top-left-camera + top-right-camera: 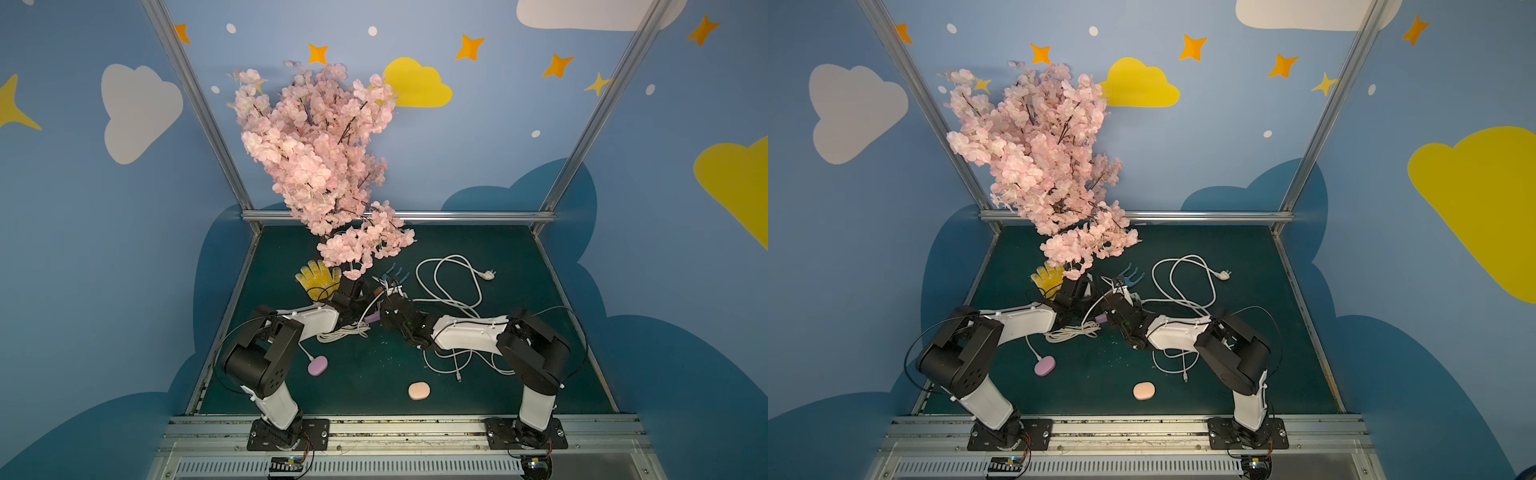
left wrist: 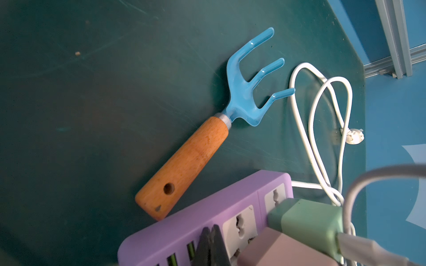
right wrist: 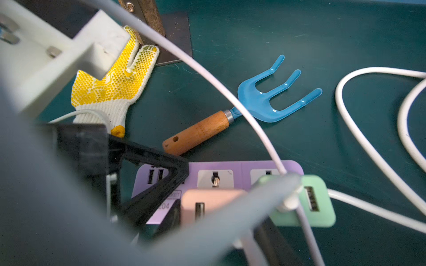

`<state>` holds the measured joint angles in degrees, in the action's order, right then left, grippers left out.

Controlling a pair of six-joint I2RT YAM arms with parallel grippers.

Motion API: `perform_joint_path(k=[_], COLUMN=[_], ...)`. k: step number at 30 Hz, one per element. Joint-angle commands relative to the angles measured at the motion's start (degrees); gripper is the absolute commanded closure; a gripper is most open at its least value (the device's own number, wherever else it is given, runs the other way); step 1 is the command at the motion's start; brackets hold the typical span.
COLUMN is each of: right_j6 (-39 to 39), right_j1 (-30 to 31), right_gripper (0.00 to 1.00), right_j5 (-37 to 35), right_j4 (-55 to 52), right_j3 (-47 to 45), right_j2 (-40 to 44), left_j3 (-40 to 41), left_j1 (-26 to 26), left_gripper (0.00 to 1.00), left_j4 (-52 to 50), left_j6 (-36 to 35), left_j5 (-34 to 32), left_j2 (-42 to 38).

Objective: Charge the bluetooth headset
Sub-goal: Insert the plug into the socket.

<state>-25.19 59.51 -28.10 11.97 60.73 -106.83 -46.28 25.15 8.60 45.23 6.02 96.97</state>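
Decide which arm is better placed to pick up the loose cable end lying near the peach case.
Probably the right arm: the loose cable end lies beside its forearm, on its side. The left gripper is shut at the purple power strip, farther from it.

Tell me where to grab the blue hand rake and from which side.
I'd take the hand rake by its wooden handle, across its width, from straight above, nearer the metal collar. It lies flat on the mat; the curved tines offer no parallel faces, and the handle's butt end sits close to the purple power strip.
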Motion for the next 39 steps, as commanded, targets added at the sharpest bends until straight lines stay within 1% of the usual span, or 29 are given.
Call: perform_joint_path(k=[1, 7, 12, 17, 23, 31, 35, 37, 39], right_j6=[1.37, 0.66, 0.38, -1.04, -2.11, -3.15, -3.39, -3.37, -3.37], right_j1=[2.18, 2.71, 2.46, -0.14, -1.06, -1.30, -1.67, -1.94, -2.32], right_gripper=[1.00, 1.00, 1.00, 1.00, 1.00, 1.00, 1.00, 1.00, 1.00], right_j5=[0.64, 0.41, 1.39, 7.05, 9.83, 12.06, 13.83, 15.60, 19.13], right_j4=[-5.76, -7.62, -13.63, -22.08, -28.67, -33.24, -32.87, -32.94, -31.46], right_j3=[-1.36, -2.04, 3.40, 8.97, 12.26, 11.90, 11.28, 12.32, 12.70], right_j2=[-1.21, -1.65, -4.98, -6.79, -8.14, -6.93, -7.16, -8.44, -9.54], left_j3=[0.64, -0.08, -0.65, -0.39, -0.21, -0.40, -0.39, -0.51, -0.50], left_j1=[-0.16, -0.15, -0.12, -0.16, -0.18, -0.15, -0.17, -0.16, -0.19], left_gripper=[0.96, 0.97, 0.97, 0.97, 0.97, 0.97, 0.97, 0.96, 0.97], left_j4=[-6.63, -5.88, -5.74, -6.05, -6.23, -5.99, -6.05, -6.05, -6.10], left_j6=[-0.83, -0.75, -0.68, -0.84, -0.87, -0.98, -1.04, -1.00, -1.02], left_j5=[-0.41, 0.39, 0.75, 0.48, 0.25, 0.39, 0.30, 0.39, 0.48], left_j2=[2.50, 4.05, 4.49, 3.89, 3.92, 4.01, 3.86, 3.91, 3.77])
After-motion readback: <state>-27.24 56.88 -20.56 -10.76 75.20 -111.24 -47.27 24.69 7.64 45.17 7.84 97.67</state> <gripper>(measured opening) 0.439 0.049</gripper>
